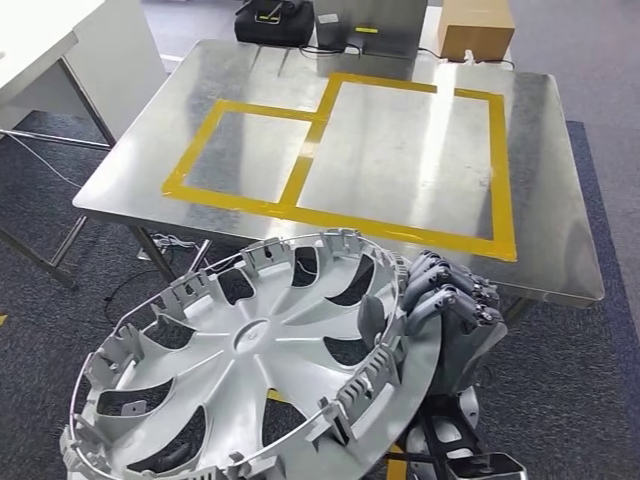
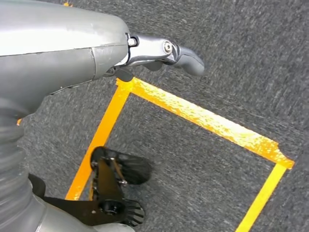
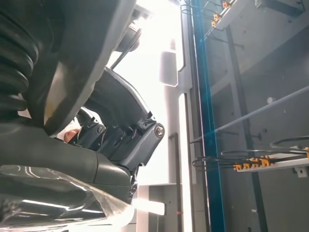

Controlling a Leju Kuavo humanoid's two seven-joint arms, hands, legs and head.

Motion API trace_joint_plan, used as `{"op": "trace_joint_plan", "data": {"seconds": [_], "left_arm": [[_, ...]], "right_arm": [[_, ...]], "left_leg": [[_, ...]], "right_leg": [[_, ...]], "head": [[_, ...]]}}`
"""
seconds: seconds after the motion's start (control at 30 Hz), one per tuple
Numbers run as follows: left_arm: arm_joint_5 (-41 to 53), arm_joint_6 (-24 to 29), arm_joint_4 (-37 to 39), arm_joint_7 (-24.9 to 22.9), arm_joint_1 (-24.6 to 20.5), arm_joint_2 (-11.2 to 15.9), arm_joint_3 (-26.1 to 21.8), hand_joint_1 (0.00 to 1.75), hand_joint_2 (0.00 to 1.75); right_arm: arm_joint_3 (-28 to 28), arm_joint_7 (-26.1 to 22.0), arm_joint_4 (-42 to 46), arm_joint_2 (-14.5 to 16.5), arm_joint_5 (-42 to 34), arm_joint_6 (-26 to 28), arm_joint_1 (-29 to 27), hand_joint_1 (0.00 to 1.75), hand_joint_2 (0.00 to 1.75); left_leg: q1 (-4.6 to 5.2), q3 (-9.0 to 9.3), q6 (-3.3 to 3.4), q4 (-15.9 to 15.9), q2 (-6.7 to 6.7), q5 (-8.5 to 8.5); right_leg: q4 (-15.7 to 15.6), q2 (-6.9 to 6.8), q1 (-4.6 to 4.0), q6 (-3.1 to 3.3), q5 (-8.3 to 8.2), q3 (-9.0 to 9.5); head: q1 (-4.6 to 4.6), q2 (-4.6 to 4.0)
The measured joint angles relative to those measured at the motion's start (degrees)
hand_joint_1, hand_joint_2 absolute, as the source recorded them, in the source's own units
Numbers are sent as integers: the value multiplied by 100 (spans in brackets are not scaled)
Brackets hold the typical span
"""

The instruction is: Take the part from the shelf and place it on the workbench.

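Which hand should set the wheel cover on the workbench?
Right. The right hand already grips the wheel cover by its rim, just short of the workbench. The left hand hangs over the carpet, holding nothing.

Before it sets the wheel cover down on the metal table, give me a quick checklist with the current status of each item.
1. Right hand grips the wheel cover at its rim: ok.
2. Wheel cover over the workbench: not ok, it is short of the near edge.
3. Yellow-taped areas free of objects: ok.
4. Left hand out of the way, hanging over the carpet, holding nothing: ok.
5. Cardboard box and black case at the far edge, away from the taped areas: ok.
6. Grip firmness: cannot tell.
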State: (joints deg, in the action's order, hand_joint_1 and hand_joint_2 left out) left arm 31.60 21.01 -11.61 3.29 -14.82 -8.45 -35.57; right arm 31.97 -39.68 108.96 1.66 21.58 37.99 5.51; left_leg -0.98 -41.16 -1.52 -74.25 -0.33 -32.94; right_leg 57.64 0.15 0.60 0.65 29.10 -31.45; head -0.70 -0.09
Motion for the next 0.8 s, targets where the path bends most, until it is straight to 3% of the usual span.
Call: {"op": "trace_joint_plan", "data": {"seconds": [0.07,0.1,0.13,0.3,0.37,0.43,0.47,0.5,0.57,0.6,0.63,0.7,0.8], "left_arm": [[-3,3,0,3,4,10,-9,0,175],[-4,4,1,4,2,12,-14,0,175],[-4,4,2,6,-2,11,-19,0,175],[15,-69,4,20,-8,-4,-65,0,175],[56,-118,4,25,-37,-8,-77,0,175],[113,-163,4,17,-56,-23,-80,0,175],[150,-183,4,3,-58,-32,-80,0,175],[194,-199,4,-15,-61,-40,-80,0,175],[288,-232,4,-57,-85,-57,-75,0,175],[331,-245,4,-78,-107,-71,-71,0,175],[368,-252,4,-102,-134,-84,-67,0,175],[432,-249,4,-149,-179,-113,-61,0,175],[514,-207,3,-198,-232,-149,-46,0,175]], "right_arm": [[-5,1,-1,0,-35,-25,-9,175,175],[-13,1,0,-1,-44,-40,-5,175,175],[-25,2,1,-2,-50,-67,4,175,175],[-150,66,-38,-14,-309,-462,126,175,175],[-267,184,-139,-15,-361,-759,297,175,175],[-399,339,-366,-15,-278,-1050,521,175,175],[-463,420,-539,-12,-203,-1183,648,175,175],[-516,498,-760,-8,-113,-1312,804,175,175],[-590,646,-1277,11,81,-1517,1185,175,175],[-611,707,-1555,26,179,-1580,1394,175,175],[-626,766,-1833,51,280,-1610,1613,175,175],[-642,898,-2376,124,491,-1624,2046,175,175],[-638,1081,-3070,283,710,-1599,2605,175,175]], "left_leg": [[-22,182,-12,652,8,545],[-19,307,-9,981,11,729],[-14,409,17,1237,15,801],[3,536,216,1476,3,665],[-1,582,285,1497,2,632],[11,609,326,1495,5,589],[16,636,334,1495,4,563],[19,676,336,1494,1,532],[21,790,324,1494,-13,458],[28,836,307,1497,-24,424],[31,859,283,1496,-34,401],[35,845,222,1501,-36,391],[40,823,125,1449,-15,338]], "right_leg": [[2,7,12,-46,98,132],[6,11,4,-82,148,176],[10,13,-4,-122,186,195],[66,-7,-6,-283,309,148],[640,-13,1,-315,523,-203],[1432,-12,0,-326,695,-754],[1640,-12,0,-327,652,-955],[1631,-12,0,-320,489,-1049],[1027,-12,-2,-283,-67,-927],[689,-11,-12,-257,-280,-790],[409,-10,-25,-229,-395,-663],[203,4,-52,-182,-360,-544],[84,21,-12,-121,-321,-471]], "head": [[1,0],[8,0],[15,0],[-11,0],[-43,0],[-63,0],[-63,0],[-64,0],[-68,0],[-68,0],[-70,0],[-81,0],[-101,0]]}}
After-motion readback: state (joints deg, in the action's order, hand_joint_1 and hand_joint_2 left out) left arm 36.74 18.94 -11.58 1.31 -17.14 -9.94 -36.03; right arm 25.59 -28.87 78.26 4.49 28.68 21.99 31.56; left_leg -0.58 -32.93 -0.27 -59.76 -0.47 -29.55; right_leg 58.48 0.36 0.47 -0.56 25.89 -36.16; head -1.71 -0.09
